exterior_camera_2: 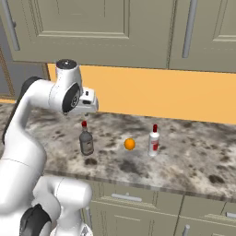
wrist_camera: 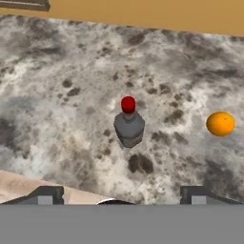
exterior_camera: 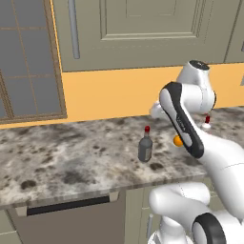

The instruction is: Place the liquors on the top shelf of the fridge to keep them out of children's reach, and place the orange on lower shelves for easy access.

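Bottle (wrist_camera: 128, 126) standing upright on speckled worktop (wrist_camera: 57, 95), red cap showing; orange (wrist_camera: 220, 124) lying well apart; fingers (wrist_camera: 45, 195) spread wide, hovering above.

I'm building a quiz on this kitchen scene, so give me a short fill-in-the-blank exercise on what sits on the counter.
1. The grey bottle has a ____ cap.
2. The orange lies between the grey bottle and the ____ bottle.
3. Both bottles stand ____ on the counter.
4. The gripper hovers above the ____ bottle.

Missing words: red; white; upright; grey
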